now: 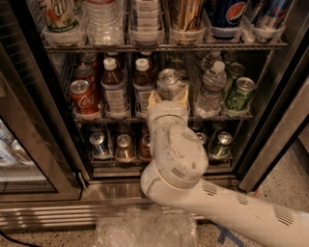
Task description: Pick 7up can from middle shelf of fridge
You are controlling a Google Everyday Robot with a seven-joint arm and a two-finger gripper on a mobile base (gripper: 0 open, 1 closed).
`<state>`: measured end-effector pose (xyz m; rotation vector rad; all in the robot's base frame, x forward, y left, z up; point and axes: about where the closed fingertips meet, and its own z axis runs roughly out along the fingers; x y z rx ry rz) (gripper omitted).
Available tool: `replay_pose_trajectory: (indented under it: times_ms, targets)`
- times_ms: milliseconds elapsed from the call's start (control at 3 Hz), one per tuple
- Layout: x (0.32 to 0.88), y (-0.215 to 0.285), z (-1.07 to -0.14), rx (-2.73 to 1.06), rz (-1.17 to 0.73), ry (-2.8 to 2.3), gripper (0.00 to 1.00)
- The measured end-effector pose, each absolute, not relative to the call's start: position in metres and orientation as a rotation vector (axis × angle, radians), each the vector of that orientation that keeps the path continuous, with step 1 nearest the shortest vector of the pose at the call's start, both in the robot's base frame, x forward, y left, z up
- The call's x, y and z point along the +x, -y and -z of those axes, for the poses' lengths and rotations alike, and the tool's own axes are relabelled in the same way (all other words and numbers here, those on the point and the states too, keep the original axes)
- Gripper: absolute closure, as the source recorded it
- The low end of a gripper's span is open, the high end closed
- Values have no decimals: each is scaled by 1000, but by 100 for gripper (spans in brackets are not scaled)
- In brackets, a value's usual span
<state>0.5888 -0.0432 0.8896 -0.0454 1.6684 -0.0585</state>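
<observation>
Camera view, looking down past a white arm (231, 207) into the open fridge (270, 125). Holds the claw (169, 95) at the front of the middle shelf (219, 117), clenched on a silver can (169, 79), with pale fingers (153, 100) pressed to the can's left and right sides and the silver pull-tab top showing just above the wrist. Carries the can upright at the shelf's front edge, between a white-capped brown bottle (144, 87) on its left and a clear water bottle (211, 89) on its right. Can's base hidden behind the wrist; contact with the rack impossible to tell.

Further left on the same shelf: a second brown bottle (112, 89), then a red Coca-Cola can (83, 95) heading a row of red cans. At the far right: a green can (239, 94), with another behind it.

On the rack above: clear trays with a big Pepsi container (231, 12) and a large ribbed bottle (104, 19). On the rack below, partly hidden by the arm: small cans (124, 147) with shiny tops.

Below the racks, the stainless-steel base (111, 190). On the speckled floor in front, a crumpled sheet of clear plastic (145, 229) and a bit of blue tape (224, 236). At left, a dark-framed glass pane (29, 159).
</observation>
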Motion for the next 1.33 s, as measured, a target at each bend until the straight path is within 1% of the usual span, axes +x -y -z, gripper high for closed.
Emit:
replay_pose_trajectory:
  times_ms: [333, 667, 1000, 1333]
  targets:
    - [554, 59, -901, -89, 36, -1729, 100]
    - [536, 66, -908, -127, 8, -1765, 100]
    - [516, 61, -911, -188, -91, -1805, 100]
    - [497, 49, -913, -291, -237, -1832, 100]
